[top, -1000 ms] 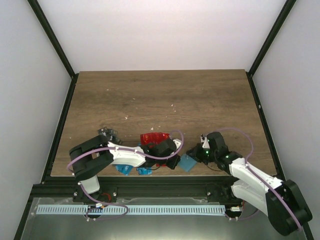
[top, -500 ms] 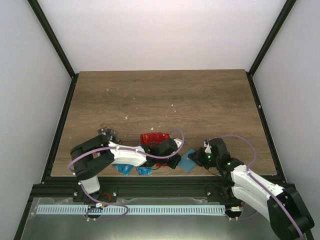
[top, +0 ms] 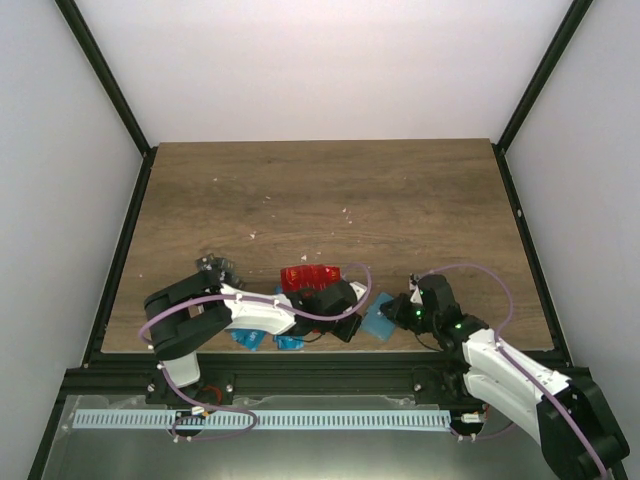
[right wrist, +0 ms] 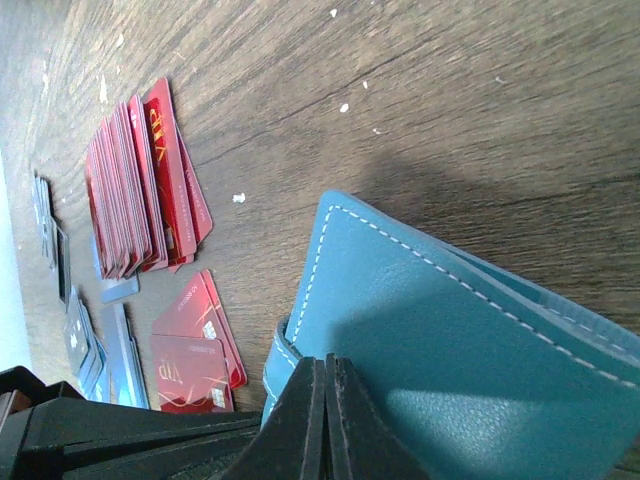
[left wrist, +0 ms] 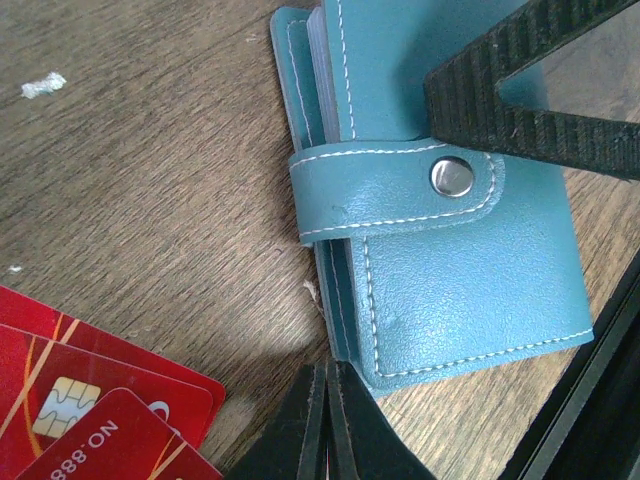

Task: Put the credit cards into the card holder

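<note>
The card holder (left wrist: 450, 200), a teal pouch with white stitching and a snap strap, lies closed on the wood near the front edge (top: 378, 322). My left gripper (left wrist: 327, 375) is shut with nothing between its fingers, and its tips touch the holder's near corner (top: 352, 322). My right gripper (right wrist: 325, 365) is also shut, its tips resting on the holder's cover (right wrist: 450, 350). In the left wrist view its ribbed fingers (left wrist: 520, 110) lie across the holder. A fanned row of red credit cards (right wrist: 140, 190) lies beyond, with loose red ones (right wrist: 195, 345) closer.
Blue cards (top: 245, 338) lie by the front edge under the left arm. Dark cards (top: 215, 266) sit at the left. The red cards (top: 308, 277) lie just behind the left wrist. Small white crumbs (top: 345, 212) dot the table.
My right arm has dropped lower and slid slightly toward the front edge, its tips staying at the holder. The left gripper has edged a little toward the holder. Both grippers stay shut.
</note>
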Motion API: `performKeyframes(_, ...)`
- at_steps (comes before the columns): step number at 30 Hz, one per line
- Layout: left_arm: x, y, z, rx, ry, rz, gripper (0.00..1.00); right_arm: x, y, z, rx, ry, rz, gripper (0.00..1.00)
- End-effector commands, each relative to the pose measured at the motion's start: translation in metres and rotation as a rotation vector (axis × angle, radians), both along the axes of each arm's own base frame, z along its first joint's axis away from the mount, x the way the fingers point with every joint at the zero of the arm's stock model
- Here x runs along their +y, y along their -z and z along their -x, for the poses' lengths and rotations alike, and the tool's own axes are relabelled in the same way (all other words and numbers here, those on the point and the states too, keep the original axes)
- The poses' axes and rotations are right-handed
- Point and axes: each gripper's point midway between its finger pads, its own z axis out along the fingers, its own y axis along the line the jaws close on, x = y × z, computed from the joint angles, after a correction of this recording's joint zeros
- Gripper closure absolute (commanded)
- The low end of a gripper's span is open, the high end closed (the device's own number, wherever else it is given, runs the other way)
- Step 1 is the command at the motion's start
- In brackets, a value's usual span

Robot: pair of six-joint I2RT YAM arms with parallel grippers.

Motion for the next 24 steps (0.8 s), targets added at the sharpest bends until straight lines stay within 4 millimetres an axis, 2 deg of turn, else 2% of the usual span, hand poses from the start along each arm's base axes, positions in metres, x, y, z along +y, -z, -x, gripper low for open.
performKeyframes(1,0.003,0.009,0.003,0.010,0.003,-0.040,0.96,-0.003,0.002,-0.003,-0.044,-0.028,0.056,0.99)
performKeyframes(6,-0.003,-0.012,0.003,0.001,0.017,-0.005,0.96,-0.007,0.009,0.000,-0.056,-0.041,0.083,0.99)
performKeyframes(12,-0.022,-0.055,0.003,-0.029,0.070,0.092,0.92,-0.002,0.000,-0.005,-0.088,-0.058,0.072,0.99)
performKeyframes(14,-0.032,-0.061,0.005,-0.036,0.117,0.119,0.90,-0.001,-0.003,-0.007,-0.086,-0.057,0.070,0.99)
performKeyframes(19,-0.048,-0.045,0.004,-0.020,0.154,0.102,0.90,0.002,-0.007,-0.008,-0.078,-0.066,0.063,0.99)
performKeyframes(24,-0.041,-0.014,0.003,-0.004,0.143,0.035,0.91,0.004,-0.015,-0.013,-0.089,-0.066,0.058,0.99)
